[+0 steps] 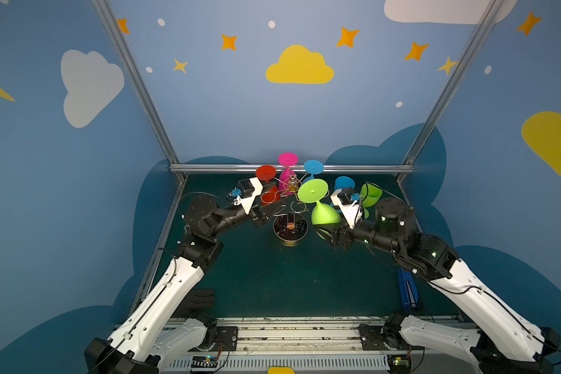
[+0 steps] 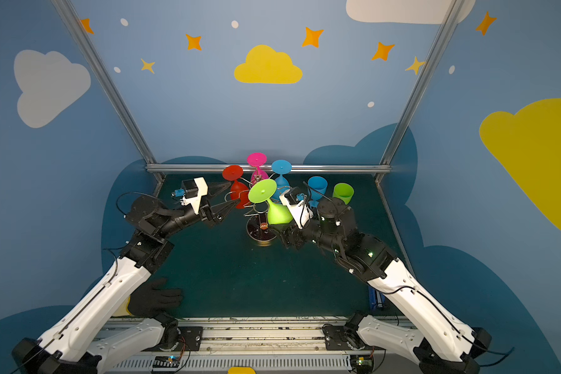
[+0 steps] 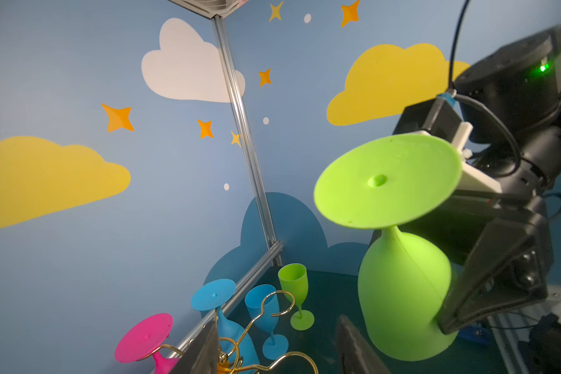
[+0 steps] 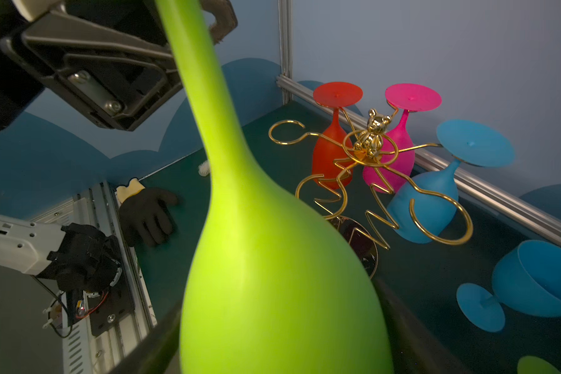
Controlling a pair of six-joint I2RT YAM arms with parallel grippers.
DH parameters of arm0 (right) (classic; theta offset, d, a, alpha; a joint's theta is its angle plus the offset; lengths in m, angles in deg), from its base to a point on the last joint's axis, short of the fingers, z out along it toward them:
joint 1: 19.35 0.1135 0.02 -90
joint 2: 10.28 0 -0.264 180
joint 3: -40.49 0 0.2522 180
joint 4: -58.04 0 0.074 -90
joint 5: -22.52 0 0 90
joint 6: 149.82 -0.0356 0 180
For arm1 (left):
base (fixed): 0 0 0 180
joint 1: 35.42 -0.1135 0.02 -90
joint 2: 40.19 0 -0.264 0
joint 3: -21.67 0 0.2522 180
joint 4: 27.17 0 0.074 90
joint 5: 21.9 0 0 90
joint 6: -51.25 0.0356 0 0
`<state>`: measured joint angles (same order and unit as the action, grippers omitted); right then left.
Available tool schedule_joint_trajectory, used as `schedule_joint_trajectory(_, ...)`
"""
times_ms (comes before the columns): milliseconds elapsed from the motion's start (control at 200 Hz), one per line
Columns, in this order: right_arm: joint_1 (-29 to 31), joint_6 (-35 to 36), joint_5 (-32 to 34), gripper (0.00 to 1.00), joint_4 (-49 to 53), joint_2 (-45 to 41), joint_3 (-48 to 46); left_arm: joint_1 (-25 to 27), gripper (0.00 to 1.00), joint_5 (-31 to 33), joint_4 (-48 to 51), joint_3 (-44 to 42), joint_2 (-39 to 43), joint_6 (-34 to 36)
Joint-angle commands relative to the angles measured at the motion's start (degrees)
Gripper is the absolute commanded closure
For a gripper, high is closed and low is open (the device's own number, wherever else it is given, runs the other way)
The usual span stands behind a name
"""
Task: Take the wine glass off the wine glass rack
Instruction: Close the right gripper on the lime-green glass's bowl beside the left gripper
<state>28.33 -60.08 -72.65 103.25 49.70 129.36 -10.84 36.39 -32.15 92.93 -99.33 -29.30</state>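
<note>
The green wine glass [image 1: 325, 216] [image 2: 278, 213] hangs upside down, tilted, with my right gripper [image 1: 326, 230] [image 4: 272, 340] shut on its bowl [image 4: 272, 275]. Its foot [image 3: 386, 181] points up and no wire touches it. The wine glass rack [image 1: 290, 228] [image 4: 370, 142] is gold wire on a dark disc base, just left of the held glass. A red glass [image 1: 266, 173], a pink glass [image 1: 287, 159] and a blue glass [image 1: 313, 167] hang from it. My left gripper [image 2: 234, 193] [image 3: 277, 348] stands open beside the rack's arms [image 3: 272, 307], holding nothing.
An upright blue glass [image 1: 344, 183] and an upright green glass [image 1: 371, 194] stand on the mat behind my right wrist. A black glove [image 1: 198, 299] lies near the front left. A blue object [image 1: 408, 289] lies at the right edge. Metal frame rails [image 1: 292, 168] border the mat.
</note>
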Motion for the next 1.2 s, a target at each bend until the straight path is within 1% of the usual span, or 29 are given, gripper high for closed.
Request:
schedule_joint_trajectory(0,-0.3,-0.7,-0.2,1.00,2.9,2.0,3.1,1.8,0.45,2.8,-3.6,-0.7,1.1,9.5)
schedule_joint_trajectory(210,-0.3,-0.8,-3.2,1.00,3.5,5.6,5.9,4.3,0.45,5.1,-4.7,-2.0,1.4,14.0)
schedule_joint_trajectory(335,-0.2,-1.2,-5.3,1.00,3.9,7.0,6.7,5.1,0.46,6.6,-5.5,-2.0,1.3,14.7)
schedule_joint_trajectory(411,-0.2,-1.5,-6.2,1.00,3.9,7.7,6.9,5.1,0.49,6.5,-5.2,-1.9,1.1,14.8)
schedule_joint_trajectory(646,0.0,-2.4,-9.4,1.00,4.4,9.7,7.5,5.5,0.57,5.2,-4.1,-1.6,0.7,15.0)
schedule_joint_trajectory(831,0.0,-2.7,-11.1,1.00,4.6,11.0,8.0,5.9,0.62,5.2,-2.5,-1.0,0.2,15.9)
schedule_joint_trajectory(891,0.1,-2.8,-11.4,1.00,4.5,11.2,8.1,5.9,0.67,5.6,-2.1,-0.7,-0.1,15.9)
schedule_joint_trajectory(1041,0.1,-2.8,-10.9,1.00,4.5,11.5,8.6,5.9,0.90,6.7,-1.2,-0.4,-0.5,15.1)
schedule_joint_trajectory(1076,0.0,-2.9,-10.6,0.94,4.4,11.6,8.6,5.9,0.92,7.1,-1.3,-0.4,-0.5,14.6)
schedule_joint_trajectory(1096,0.0,-2.9,-10.4,0.89,4.4,11.6,8.6,5.9,0.93,7.4,-1.3,-0.5,-0.5,14.2)
schedule_joint_trajectory(1151,0.0,-3.4,-10.3,0.68,3.4,11.2,8.1,5.9,0.97,8.2,-1.5,-0.6,-0.3,12.8)
schedule_joint_trajectory(1191,-0.2,-3.8,-10.5,0.53,2.0,10.5,7.3,5.9,0.97,9.0,-1.6,-0.7,-0.2,11.6)
